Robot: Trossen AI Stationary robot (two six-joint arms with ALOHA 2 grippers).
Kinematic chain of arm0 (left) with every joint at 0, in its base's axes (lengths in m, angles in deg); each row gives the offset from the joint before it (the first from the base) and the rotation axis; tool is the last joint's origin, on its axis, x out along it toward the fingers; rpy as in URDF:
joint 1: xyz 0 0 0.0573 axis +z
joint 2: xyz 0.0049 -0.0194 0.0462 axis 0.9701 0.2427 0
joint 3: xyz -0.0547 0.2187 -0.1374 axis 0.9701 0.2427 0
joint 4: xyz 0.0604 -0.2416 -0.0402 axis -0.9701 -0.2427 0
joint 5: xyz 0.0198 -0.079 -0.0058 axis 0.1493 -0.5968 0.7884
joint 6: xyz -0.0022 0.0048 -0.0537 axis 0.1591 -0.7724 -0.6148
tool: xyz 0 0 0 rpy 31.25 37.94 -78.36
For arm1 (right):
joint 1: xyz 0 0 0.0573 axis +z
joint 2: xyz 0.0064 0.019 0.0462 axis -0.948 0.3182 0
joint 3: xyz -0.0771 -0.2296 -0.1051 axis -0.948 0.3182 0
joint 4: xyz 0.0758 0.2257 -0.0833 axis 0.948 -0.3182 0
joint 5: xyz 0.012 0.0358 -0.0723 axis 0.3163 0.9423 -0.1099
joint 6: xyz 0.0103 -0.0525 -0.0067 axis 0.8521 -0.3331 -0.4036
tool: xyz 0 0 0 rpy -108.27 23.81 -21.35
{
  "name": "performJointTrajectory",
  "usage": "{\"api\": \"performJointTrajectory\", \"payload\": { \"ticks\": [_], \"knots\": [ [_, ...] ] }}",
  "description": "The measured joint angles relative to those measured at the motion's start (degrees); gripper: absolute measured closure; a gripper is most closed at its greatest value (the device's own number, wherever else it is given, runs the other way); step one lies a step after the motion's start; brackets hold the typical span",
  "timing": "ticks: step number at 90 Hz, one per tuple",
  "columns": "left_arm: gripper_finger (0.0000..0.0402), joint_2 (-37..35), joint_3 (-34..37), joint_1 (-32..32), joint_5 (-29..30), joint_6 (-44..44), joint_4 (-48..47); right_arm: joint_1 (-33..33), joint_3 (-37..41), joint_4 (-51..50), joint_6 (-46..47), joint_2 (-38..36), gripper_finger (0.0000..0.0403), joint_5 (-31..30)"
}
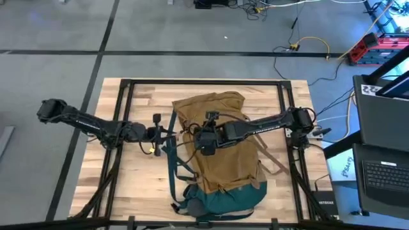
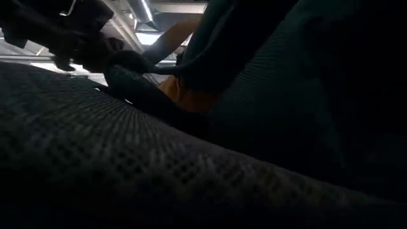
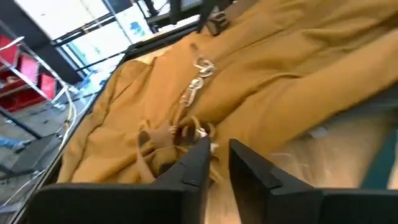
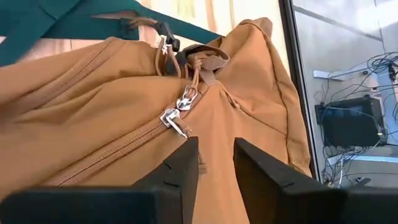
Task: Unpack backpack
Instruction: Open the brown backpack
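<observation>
Backpack (image 1: pixel 220 153): soft tan fabric, creased, dark teal base toward frame bottom, lying flat at centre of the slatted wooden worktop (image 1: pixel 137 185). Metal zip pulls (image 4: pixel 177 118) gleam.

Right pincer (image 1: pixel 206 142): over pack's middle, narrowly parted, empty.

Left pincer (image 1: pixel 160 133): centre-left, at pack's edge, slightly parted, empty.

Low view: mesh blocks nearly everything.

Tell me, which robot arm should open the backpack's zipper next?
Probably the right one. The right pincer hangs open just in front of the zipper pull on the backpack. The left pincer, also open, is at the bag's edge near some cords, so it could steady the fabric.
</observation>
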State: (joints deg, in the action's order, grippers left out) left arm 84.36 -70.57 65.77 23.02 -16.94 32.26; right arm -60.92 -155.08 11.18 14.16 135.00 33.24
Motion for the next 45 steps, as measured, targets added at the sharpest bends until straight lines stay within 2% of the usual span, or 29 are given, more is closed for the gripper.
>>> {"api": "performJointTrajectory", "payload": {
  "ticks": [23, 45],
  "knots": [
    [0.0258, -0.22, -0.02, -3.92, -0.86, -5.56, -3.84, 0.00, 0.00, 0.06, 0.00, 0.00, 0.0315, 0.31],
    [0.0236, 9.11, -0.04, -3.12, -1.05, -11.42, -0.63, -0.04, 0.00, 0.73, -0.02, 0.02, 0.0315, 0.36]
  ]
}}
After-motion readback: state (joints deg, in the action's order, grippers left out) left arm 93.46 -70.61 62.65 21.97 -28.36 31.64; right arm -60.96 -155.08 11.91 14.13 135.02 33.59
